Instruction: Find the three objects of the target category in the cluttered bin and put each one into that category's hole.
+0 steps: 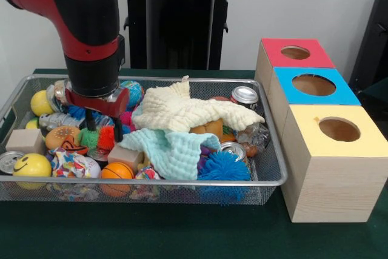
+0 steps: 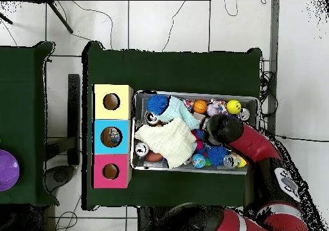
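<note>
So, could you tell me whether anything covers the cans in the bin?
Yes: the cream cloth and the mint cloth drape the bin's middle, partly covering the cans beside them.

Front camera sits low and close across from my arm, looking down at a slant into the wire bin (image 1: 276,180); bin fills frame left, the three hole boxes (image 1: 330,168) stand right of it. Overhead camera looks straight down from high up, bin (image 2: 254,101) small at centre, boxes (image 2: 96,137) on its left. Both share bin, boxes, only part of the green cloth (image 2: 180,67).
</note>
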